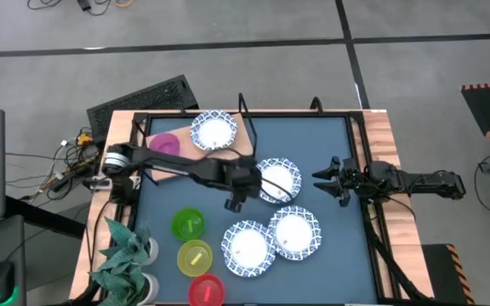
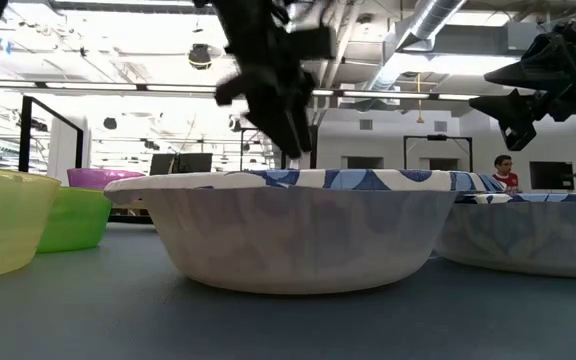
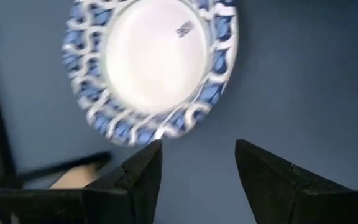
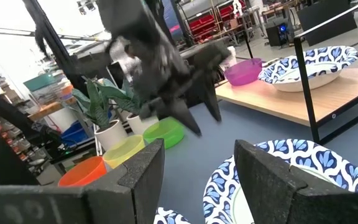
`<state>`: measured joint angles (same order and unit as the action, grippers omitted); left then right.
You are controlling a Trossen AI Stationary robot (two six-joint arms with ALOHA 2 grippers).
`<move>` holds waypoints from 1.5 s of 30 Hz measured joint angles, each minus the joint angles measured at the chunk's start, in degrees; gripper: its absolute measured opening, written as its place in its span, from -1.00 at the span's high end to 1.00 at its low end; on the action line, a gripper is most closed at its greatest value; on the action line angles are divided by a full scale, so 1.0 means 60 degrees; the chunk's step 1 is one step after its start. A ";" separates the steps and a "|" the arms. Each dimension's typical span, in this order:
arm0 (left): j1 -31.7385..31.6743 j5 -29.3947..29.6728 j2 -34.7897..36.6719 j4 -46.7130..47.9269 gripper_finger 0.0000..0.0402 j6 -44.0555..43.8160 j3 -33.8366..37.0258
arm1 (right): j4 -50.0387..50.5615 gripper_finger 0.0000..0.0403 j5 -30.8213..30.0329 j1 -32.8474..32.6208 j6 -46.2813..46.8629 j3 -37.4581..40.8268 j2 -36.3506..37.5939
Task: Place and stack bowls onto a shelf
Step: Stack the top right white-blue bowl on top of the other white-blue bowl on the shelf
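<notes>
Two bowls are already sitting on the shelf (image 1: 177, 166) at the table's far left corner: the purple bowl (image 1: 165, 144) and one patterned bowl (image 1: 213, 132), side by side rather than stacked. I am reaching my left gripper (image 1: 236, 201) out over the middle of the table (image 1: 330, 255), fingers parted wide with nothing between them, as the left wrist view shows (image 3: 197, 168).

The relation that matters is this: the nearest patterned bowl (image 1: 277, 179) is lying just beside my left fingertips, toward the right arm's side, and my wrist camera is looking down on its rim (image 3: 151, 62) directly ahead of the gap between my fingers. A bowl is round, so it is offering no long axis; I am judging that the nearest stretch of rim is the place to pinch, one finger inside and one outside.

My right gripper (image 1: 328, 181) is waiting at the table's right edge, also spread apart and empty (image 4: 197, 180), near the same bowl from the other side. I am judging the left arm the better choice, since the shelf is on its side.

Two more patterned bowls (image 1: 248, 247) (image 1: 295, 233) and the green (image 1: 188, 224), yellow (image 1: 196, 257) and red (image 1: 205, 291) bowls are sitting nearer the front.
</notes>
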<state>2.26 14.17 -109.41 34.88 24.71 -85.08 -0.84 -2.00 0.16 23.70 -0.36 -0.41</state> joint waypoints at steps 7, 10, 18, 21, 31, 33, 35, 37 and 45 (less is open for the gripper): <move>0.0306 0.0046 -0.1118 -0.1042 0.07 0.0314 0.0000 | 0.0000 -0.09 0.0004 0.0000 -0.0007 -0.0002 -0.0003; 0.0432 0.0668 -0.1523 -0.1434 0.07 0.0305 0.0002 | 0.0000 -0.09 0.0004 -0.0004 -0.0007 -0.0002 -0.0003; 0.0498 0.1601 -0.1693 -0.2135 0.08 0.0550 -0.0020 | 0.0004 -0.09 0.0033 -0.0007 0.0059 -0.0003 0.0000; 0.0482 0.1959 -0.1690 -0.2365 0.09 0.0580 -0.0128 | 0.0004 -0.09 0.0033 -0.0007 0.0048 0.0001 0.0000; 0.0398 0.1209 -0.2157 -0.2736 0.09 0.0955 -0.0127 | 0.0007 -0.09 0.0039 -0.0004 0.0048 -0.0001 -0.0001; 0.0384 0.1435 -0.2272 -0.2854 0.09 0.1029 -0.0124 | 0.0007 -0.09 0.0040 -0.0004 0.0048 -0.0003 0.0000; 0.0370 0.1714 -0.2286 -0.2957 0.09 0.1151 -0.0124 | 0.0007 -0.09 0.0040 -0.0004 0.0048 -0.0002 -0.0001; 0.0324 0.1870 -0.2286 -0.3174 0.10 0.1181 -0.0124 | 0.0007 -0.09 0.0041 -0.0004 0.0048 -0.0002 -0.0003; 0.0263 0.2113 -0.2286 -0.3151 0.52 0.1304 -0.0124 | 0.0007 -0.09 0.0040 -0.0004 0.0048 -0.0001 -0.0002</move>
<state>3.84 26.85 -123.13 15.97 32.53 -85.82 -0.80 -1.76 0.14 23.99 -0.37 -0.42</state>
